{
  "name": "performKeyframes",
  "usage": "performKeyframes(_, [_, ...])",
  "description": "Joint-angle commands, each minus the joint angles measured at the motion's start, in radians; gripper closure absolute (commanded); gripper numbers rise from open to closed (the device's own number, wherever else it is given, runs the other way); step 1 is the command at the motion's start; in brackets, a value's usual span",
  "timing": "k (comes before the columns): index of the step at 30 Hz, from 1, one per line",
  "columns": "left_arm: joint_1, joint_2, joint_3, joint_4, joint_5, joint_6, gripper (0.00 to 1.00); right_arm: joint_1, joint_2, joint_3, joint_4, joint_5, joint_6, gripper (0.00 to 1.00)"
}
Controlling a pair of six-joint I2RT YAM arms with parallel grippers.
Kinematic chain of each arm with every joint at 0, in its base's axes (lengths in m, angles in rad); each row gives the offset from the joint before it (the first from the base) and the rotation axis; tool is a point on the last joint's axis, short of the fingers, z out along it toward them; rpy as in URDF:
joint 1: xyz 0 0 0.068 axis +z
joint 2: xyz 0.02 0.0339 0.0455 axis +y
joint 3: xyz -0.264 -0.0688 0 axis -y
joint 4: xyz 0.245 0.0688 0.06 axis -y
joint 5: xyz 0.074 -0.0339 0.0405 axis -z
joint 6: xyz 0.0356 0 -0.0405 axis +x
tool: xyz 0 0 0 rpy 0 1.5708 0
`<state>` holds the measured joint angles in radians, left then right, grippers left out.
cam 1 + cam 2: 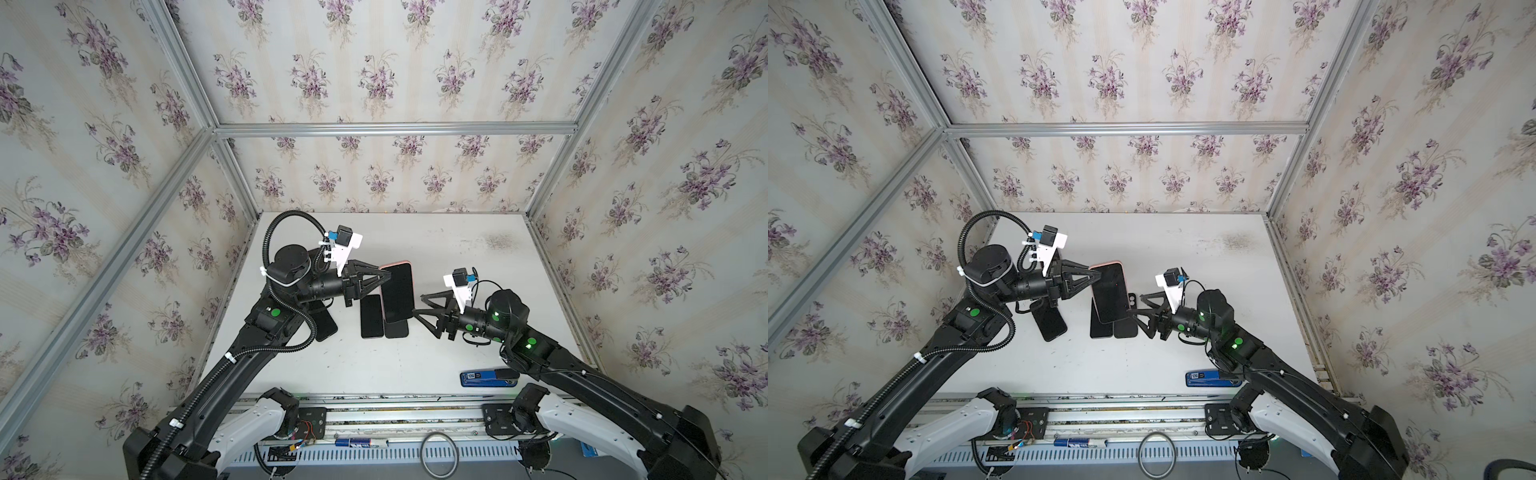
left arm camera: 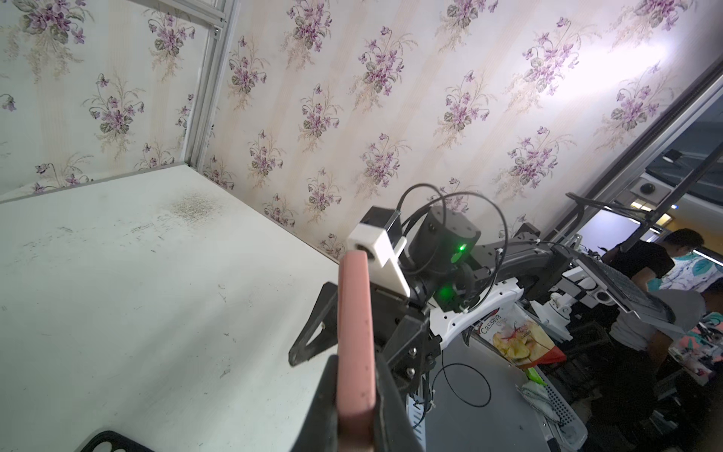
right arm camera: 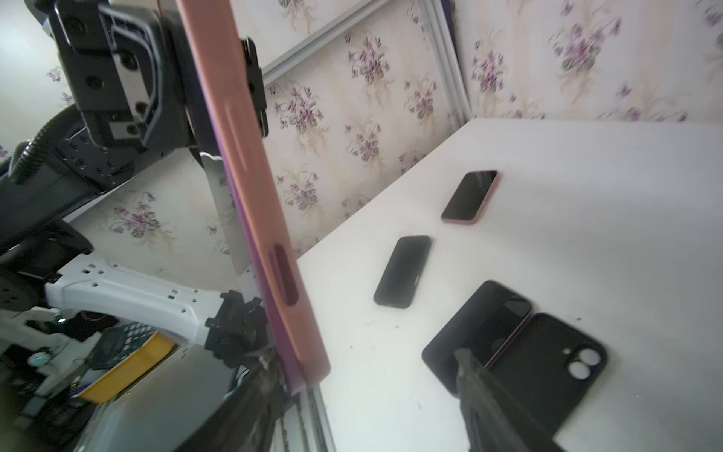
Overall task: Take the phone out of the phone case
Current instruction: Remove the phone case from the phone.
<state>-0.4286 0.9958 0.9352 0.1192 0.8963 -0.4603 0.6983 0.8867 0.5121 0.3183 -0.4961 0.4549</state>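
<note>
clamping 1 pink-cased phone (image 1: 397, 291) aloft is the left gripper (image 1: 386, 276); right gripper (image 1: 417, 304) gapes; 1 black case (image 3: 547, 364) below

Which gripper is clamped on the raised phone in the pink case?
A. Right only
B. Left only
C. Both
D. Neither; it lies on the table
B: the left gripper pinches the pink-cased phone by its edge, clear of the table, while the right gripper stands open beside the phone's near end.
</note>
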Motion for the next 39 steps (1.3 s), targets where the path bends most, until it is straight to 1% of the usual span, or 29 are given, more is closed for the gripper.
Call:
performKeyframes(1, [0.001, 0.003, -0.003, 0.107, 0.014, -0.054, 1.0, 0.001, 0.037, -0.031, 0.2, -0.086, 0.102, 0.28])
performKeyframes(7, [0.002, 0.018, -0.009, 0.143, 0.02, -0.083, 1.0, 0.001, 0.077, -0.065, 0.27, -0.108, 0.124, 0.3])
performKeyframes(14, [0.002, 0.021, -0.015, 0.167, 0.028, -0.104, 1.0, 0.001, 0.086, -0.098, 0.296, -0.105, 0.124, 0.31])
performKeyframes(18, [0.001, 0.026, -0.019, 0.178, 0.039, -0.112, 1.0, 0.001, 0.096, -0.1, 0.311, -0.094, 0.123, 0.31])
performKeyframes(24, [0.001, 0.028, -0.024, 0.181, 0.038, -0.112, 1.0, 0.001, 0.113, -0.099, 0.359, -0.114, 0.143, 0.31])
performKeyframes(31, [0.002, 0.034, -0.03, 0.189, 0.051, -0.115, 1.0, 0.001, 0.129, -0.109, 0.411, -0.11, 0.158, 0.31])
performKeyframes(39, [0.001, 0.034, -0.04, 0.206, 0.08, -0.123, 1.0, 0.0, 0.178, -0.081, 0.449, -0.099, 0.16, 0.3])
